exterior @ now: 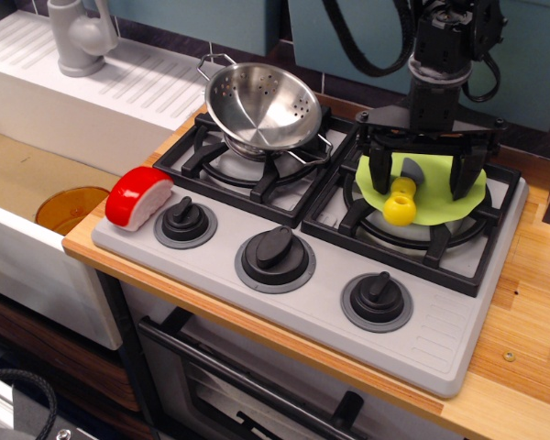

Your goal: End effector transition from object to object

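Note:
My black gripper (423, 179) hangs over the right rear burner, its wide crossbar level and its two straight fingers (380, 172) spread wide apart, so it is open and empty. The fingertips reach down to a lime-green disc (458, 203) lying on the burner grate. A yellow dumbbell-shaped toy (400, 203) lies on the disc, between the fingers and a little toward the front. A small grey-blue piece (412, 169) shows behind it. Cables loop from the black wrist (440, 55) above.
A steel colander (261, 103) sits tilted on the left burner. A red-and-white toy (139, 195) rests on the front left corner of the grey stove (440, 339). Three black knobs (275, 249) line the front. An orange plate (69, 207) lies in the sink, below a grey faucet (78, 37).

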Robot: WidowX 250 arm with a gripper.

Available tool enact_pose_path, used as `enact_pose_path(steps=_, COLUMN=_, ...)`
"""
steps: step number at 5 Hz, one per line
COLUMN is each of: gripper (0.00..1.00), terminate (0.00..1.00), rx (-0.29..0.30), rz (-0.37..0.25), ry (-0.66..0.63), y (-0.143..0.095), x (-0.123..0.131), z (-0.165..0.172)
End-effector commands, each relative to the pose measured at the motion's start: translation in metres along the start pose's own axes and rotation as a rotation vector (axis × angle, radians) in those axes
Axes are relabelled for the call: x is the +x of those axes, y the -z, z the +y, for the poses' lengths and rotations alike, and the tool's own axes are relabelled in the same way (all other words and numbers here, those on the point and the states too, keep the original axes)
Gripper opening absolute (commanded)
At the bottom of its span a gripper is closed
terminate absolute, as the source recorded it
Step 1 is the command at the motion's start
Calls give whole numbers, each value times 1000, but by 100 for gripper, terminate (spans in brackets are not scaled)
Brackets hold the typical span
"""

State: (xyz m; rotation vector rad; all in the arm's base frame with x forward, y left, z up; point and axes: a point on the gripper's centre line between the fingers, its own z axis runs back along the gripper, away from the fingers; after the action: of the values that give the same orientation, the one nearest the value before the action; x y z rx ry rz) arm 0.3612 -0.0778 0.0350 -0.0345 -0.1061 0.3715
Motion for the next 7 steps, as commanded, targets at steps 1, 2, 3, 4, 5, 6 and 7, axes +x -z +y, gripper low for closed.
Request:
enact_pose_path(steps=1, gripper=100, terminate=0, rx=0, rz=0, ry=0, y=0, x=0, z=0)
enact_pose_path(steps=2, gripper=100, terminate=0, rx=38, rz=14, ry=9, y=-31, x=-1, z=-5)
enact_pose_path(steps=3, gripper=100, terminate=0, rx=43, rz=35, ry=28, y=-57, x=1, z=-7)
enact_pose_path(steps=4, gripper=100, terminate=0, rx=76, rz=77, ry=30, y=-84, x=2, z=-12)
enact_pose_path(steps=5, gripper=100, terminate=0, rx=130, rz=93, ry=55, y=-102, x=0, z=-3)
enact_pose_path(steps=6, gripper=100, terminate=0, rx=140, rz=99, ry=86, y=-110, x=-2, z=28)
enact_pose_path(steps=7, gripper=100, terminate=0, rx=134, rz=64, ry=135, y=-112, x=0, z=61)
